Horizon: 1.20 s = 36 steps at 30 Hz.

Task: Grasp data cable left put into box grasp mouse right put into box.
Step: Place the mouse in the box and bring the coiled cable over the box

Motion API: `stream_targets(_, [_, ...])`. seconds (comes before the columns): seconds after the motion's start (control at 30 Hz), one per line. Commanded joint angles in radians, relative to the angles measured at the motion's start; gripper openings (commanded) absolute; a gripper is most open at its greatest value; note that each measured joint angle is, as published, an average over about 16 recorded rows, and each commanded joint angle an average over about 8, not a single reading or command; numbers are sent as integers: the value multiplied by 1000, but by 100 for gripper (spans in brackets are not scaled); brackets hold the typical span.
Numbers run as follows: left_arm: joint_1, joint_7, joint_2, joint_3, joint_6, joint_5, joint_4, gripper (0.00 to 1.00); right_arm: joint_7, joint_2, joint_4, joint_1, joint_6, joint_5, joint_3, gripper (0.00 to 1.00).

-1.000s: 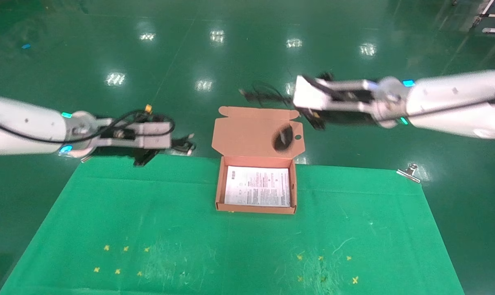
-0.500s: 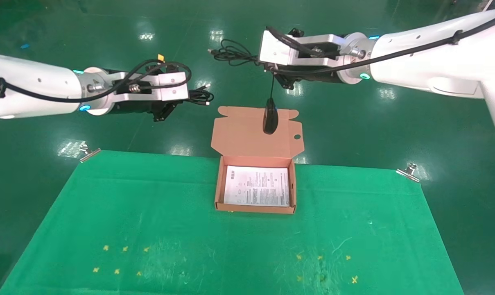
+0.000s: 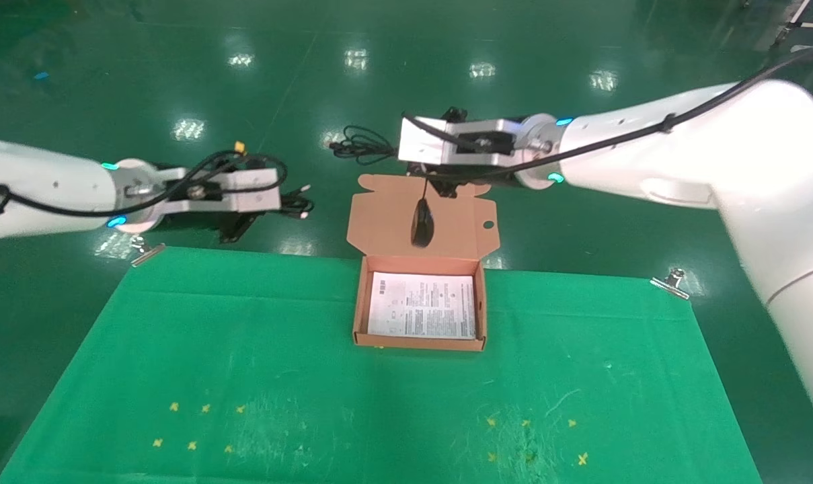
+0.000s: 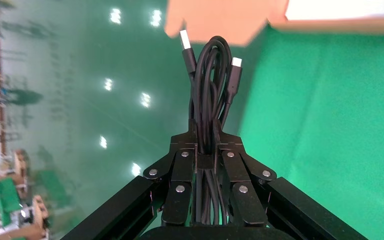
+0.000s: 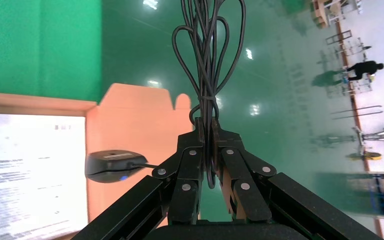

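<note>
Box (image 3: pixel 420 341) sits open on green surface (image 3: pixel 177 349), sheet up, ready to receive | mouse (image 3: pixel 421 225) dangles over lid by its cord, bundle clamped in right pincer (image 5: pixel 206 131) | left pincer (image 4: pixel 206 145), well left, clamps data cable (image 4: pixel 211 75), likely awaiting its drop.

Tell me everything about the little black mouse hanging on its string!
The mouse is small, black, oval and smooth like plastic, with a tiny blue light on it in the right wrist view. It dangles in the air from its thin black cord, whose bunched loops the right gripper pinches. It hangs in front of the box's open flap, touching nothing else.
</note>
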Motion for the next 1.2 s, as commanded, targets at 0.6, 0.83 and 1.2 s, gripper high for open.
stream_targets(0.6, [39, -141, -54, 8, 64, 88, -140, 0, 163, -13, -29, -102, 140, 223, -293, 0])
stream_targets(0.83, [40, -144, -55, 8, 65, 90, -144, 0, 253, -12, -103, -109, 156, 270, -357, 25])
stream_targets(1.2, [43, -144, -53, 8, 65, 89, -147, 0, 273, -1, -116, -113, 161, 290, -393, 100])
